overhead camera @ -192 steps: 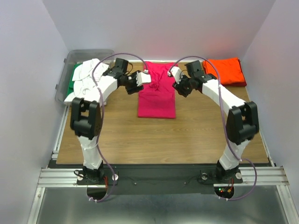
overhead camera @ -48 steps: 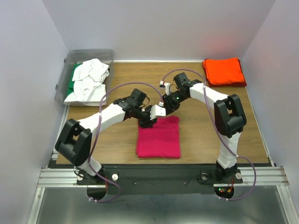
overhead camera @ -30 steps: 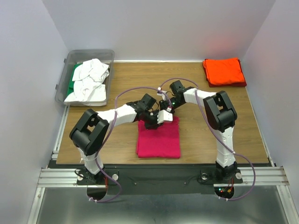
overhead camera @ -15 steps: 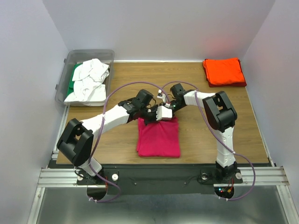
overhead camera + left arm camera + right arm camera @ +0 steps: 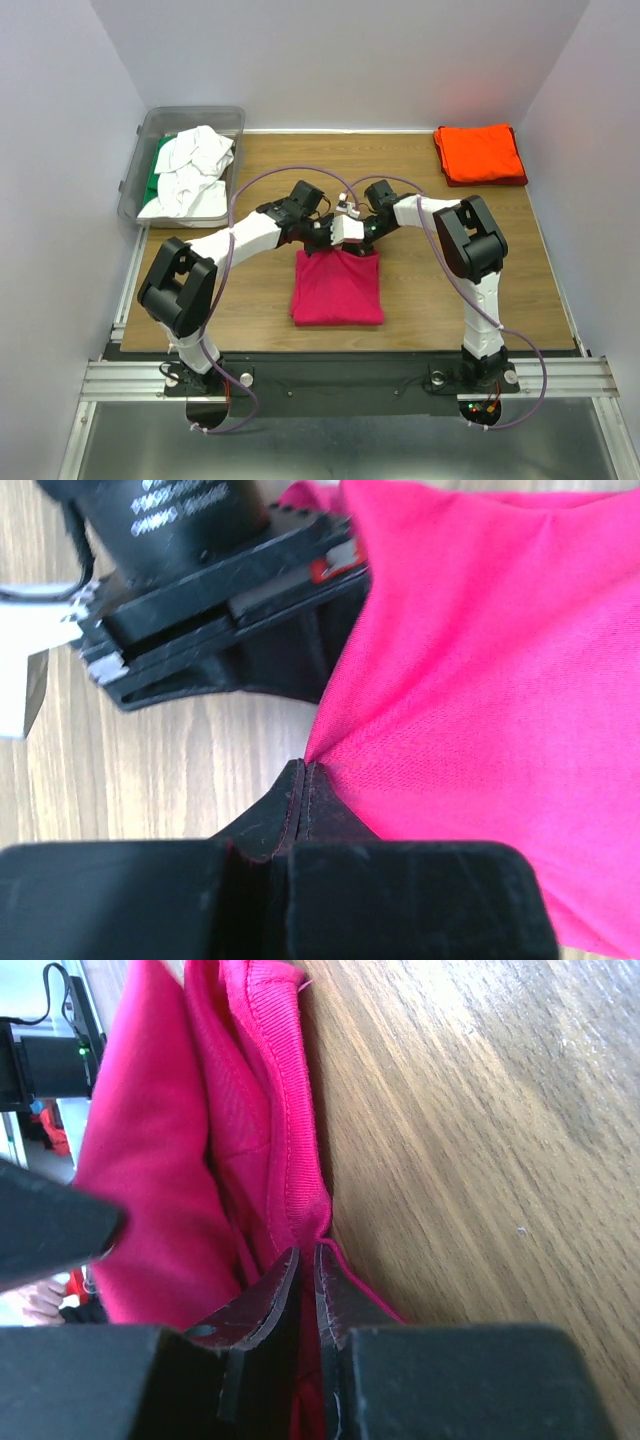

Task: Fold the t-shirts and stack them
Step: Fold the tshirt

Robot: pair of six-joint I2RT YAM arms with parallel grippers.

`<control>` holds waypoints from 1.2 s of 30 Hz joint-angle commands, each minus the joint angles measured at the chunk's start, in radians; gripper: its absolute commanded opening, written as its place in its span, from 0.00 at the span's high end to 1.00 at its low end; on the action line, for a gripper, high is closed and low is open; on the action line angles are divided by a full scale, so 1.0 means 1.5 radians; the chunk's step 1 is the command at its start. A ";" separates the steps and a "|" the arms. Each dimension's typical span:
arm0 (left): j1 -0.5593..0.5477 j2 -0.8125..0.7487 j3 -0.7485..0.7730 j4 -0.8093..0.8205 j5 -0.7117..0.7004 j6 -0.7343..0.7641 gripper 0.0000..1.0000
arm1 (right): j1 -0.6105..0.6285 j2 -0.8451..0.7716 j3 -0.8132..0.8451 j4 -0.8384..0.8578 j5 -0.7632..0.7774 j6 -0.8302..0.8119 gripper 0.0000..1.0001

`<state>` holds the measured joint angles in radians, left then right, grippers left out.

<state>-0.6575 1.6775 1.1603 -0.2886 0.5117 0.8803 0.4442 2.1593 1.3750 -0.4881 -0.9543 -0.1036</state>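
A magenta-pink t-shirt [image 5: 337, 292] lies folded into a rectangle at the table's middle. Both grippers meet at its far edge. My left gripper [image 5: 320, 246] is shut near the middle of the far edge; in the left wrist view [image 5: 303, 770] its black jaws pinch the pink cloth [image 5: 480, 680] with no gap. My right gripper [image 5: 358, 246] is shut on the far right corner, a thick hem fold [image 5: 290, 1150] squeezed between the jaws [image 5: 308, 1253]. The cloth is drawn up taut toward both grips. An orange-red t-shirt [image 5: 480, 153] lies folded at the far right corner.
A clear grey plastic bin [image 5: 190, 112] stands at the far left, holding crumpled white t-shirts [image 5: 190, 165] and a green one [image 5: 158, 165]. Purple cables loop over both arms. Lilac walls close in the table on three sides.
The left gripper has shut on the pink shirt's far edge. Both grippers have moved toward the near side, and the shirt's near edge has slid toward the table's front.
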 commanded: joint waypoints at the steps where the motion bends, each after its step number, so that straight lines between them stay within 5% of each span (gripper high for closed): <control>1: 0.008 0.010 0.028 0.024 -0.011 0.027 1.00 | 0.006 0.005 -0.014 0.003 0.039 -0.027 0.83; 5: 0.007 0.034 0.020 0.029 -0.018 0.038 0.99 | 0.005 -0.008 0.009 0.000 0.074 -0.026 0.83; 8: 0.008 0.046 0.014 0.028 -0.018 0.042 0.88 | -0.001 -0.025 0.048 -0.006 0.139 -0.026 0.80; 13: 0.008 0.032 0.030 0.004 -0.018 0.039 0.69 | -0.015 -0.079 0.109 -0.048 0.247 -0.039 0.62; 18: 0.015 -0.016 0.079 -0.083 -0.003 0.040 0.64 | -0.051 -0.147 0.131 -0.075 0.285 -0.027 0.47; 25: 0.051 -0.089 0.060 -0.163 0.025 0.023 0.60 | -0.072 -0.240 0.082 -0.160 0.213 -0.059 0.50; 36: 0.099 -0.058 0.038 -0.179 0.112 -0.005 0.55 | -0.072 -0.221 -0.019 -0.175 0.195 -0.104 0.53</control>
<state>-0.4961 1.5909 1.2232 -0.5125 0.5755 0.8860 0.3347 1.8050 1.3479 -0.7364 -0.6434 -0.2207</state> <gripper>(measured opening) 0.449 0.472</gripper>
